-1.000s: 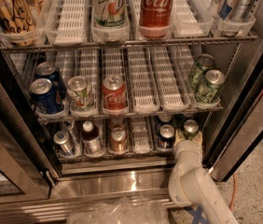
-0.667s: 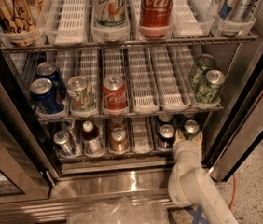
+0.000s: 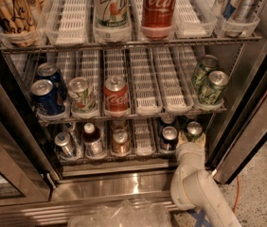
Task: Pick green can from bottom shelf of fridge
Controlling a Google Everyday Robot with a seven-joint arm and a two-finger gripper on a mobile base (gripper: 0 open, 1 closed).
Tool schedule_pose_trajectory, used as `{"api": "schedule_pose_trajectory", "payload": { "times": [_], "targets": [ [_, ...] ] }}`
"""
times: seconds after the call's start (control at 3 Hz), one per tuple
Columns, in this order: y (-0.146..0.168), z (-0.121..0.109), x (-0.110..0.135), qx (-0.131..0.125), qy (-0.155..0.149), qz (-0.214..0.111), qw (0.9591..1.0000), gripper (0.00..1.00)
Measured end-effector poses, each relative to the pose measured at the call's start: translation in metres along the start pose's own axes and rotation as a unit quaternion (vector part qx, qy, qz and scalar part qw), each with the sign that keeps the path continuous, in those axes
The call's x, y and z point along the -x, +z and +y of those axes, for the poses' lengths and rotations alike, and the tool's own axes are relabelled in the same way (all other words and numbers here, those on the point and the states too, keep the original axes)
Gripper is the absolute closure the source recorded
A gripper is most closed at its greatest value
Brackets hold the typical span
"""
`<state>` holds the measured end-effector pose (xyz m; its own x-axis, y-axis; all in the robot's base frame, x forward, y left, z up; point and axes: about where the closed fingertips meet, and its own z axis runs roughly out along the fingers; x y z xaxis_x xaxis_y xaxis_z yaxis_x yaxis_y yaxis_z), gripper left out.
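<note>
The fridge (image 3: 110, 187) is shown open, with three wire shelves of drinks. The bottom shelf (image 3: 144, 140) is seen in the lower centre of the frame. The green can (image 3: 193, 128) is found upright in its rightmost lane, at the front, its silver top facing the camera. The hand (image 3: 191, 145) is placed directly at the near side of this can, carried by the white arm (image 3: 195, 188) that enters from the lower right corner. Whether the hand is apart or clamped on the can cannot be told. A dark can (image 3: 169, 137) is seen just left of the green can. Further left, a copper can (image 3: 120, 142), a capped bottle (image 3: 92, 139) and a silver can (image 3: 65, 144) are lined up.
</note>
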<state>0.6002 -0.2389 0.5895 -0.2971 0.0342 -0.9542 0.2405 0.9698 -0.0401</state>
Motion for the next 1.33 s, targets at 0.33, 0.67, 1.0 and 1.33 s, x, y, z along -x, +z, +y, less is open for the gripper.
{"api": "schedule_pose_trajectory", "payload": {
  "times": [0.33,0.67,1.0,1.33],
  "targets": [
    [-0.002,-0.001,0.0,-0.002,-0.008,-0.006,0.9999,1.0],
    [-0.014,-0.006,0.008,-0.006,-0.012,-0.031,0.9994,1.0],
    [-0.014,-0.006,0.008,-0.007,-0.013,-0.032,0.9994,1.0],
    [-0.028,-0.01,0.019,-0.002,-0.015,-0.05,0.9986,1.0]
  ]
}}
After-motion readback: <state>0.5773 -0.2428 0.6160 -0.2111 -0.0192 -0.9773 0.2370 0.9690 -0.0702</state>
